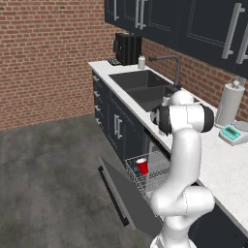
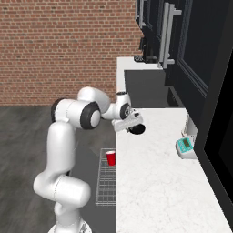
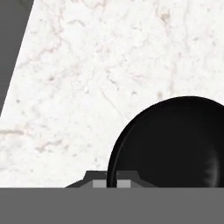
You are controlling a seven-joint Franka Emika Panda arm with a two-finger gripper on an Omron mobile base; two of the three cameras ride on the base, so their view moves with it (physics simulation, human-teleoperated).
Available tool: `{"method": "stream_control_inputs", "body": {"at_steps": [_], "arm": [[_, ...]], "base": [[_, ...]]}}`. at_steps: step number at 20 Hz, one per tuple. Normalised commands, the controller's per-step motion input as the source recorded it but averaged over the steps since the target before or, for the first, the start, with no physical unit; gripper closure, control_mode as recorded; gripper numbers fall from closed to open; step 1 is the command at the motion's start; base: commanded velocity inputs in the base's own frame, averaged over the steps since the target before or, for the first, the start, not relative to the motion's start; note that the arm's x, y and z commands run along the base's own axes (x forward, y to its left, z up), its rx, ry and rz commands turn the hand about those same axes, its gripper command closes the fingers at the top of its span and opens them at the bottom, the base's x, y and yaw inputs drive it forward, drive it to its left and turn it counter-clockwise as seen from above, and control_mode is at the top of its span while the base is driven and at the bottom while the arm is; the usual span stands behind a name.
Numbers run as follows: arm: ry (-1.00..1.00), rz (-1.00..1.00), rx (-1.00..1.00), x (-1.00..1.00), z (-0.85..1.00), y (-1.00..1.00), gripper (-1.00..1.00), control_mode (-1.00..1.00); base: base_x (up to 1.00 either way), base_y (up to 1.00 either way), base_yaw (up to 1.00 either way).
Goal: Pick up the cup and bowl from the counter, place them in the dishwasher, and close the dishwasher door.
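The red cup (image 1: 142, 166) (image 2: 110, 158) stands upright in the wire rack (image 1: 157, 175) pulled out of the dishwasher, above the dropped dishwasher door (image 1: 127, 196). On the white counter (image 2: 154, 186) sits the black bowl (image 2: 138, 129) (image 3: 175, 144), near the front edge. My gripper (image 2: 131, 124) (image 3: 112, 183) reaches down at the bowl's near rim and is shut on it; in the hand view the rim runs between the two fingertips. In the left base view my own arm hides the bowl.
A double sink (image 1: 145, 87) with a faucet (image 1: 170, 65) lies further along the counter. A paper towel roll (image 1: 230, 104) and a teal kitchen scale (image 1: 233, 133) (image 2: 185, 146) stand by the wall. Dark upper cabinets (image 2: 182, 41) hang overhead.
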Motion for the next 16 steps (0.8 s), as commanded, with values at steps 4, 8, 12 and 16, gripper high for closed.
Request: {"method": "stream_control_inputs", "body": {"at_steps": [4,8,12,16], "arm": [[0.0,-0.02,0.0,-1.0,0.0,0.02,1.0,-1.0],[-0.05,0.0,0.0,-1.0,0.0,0.31,1.0,-1.0],[-0.03,0.0,0.0,-1.0,0.02,0.61,1.0,-1.0],[0.0,-0.01,0.0,-1.0,0.02,0.87,1.0,-1.0]], "base": [[0.0,0.0,0.0],[0.0,0.0,0.0],[0.0,0.0,0.0],[0.0,0.0,0.0]]}}
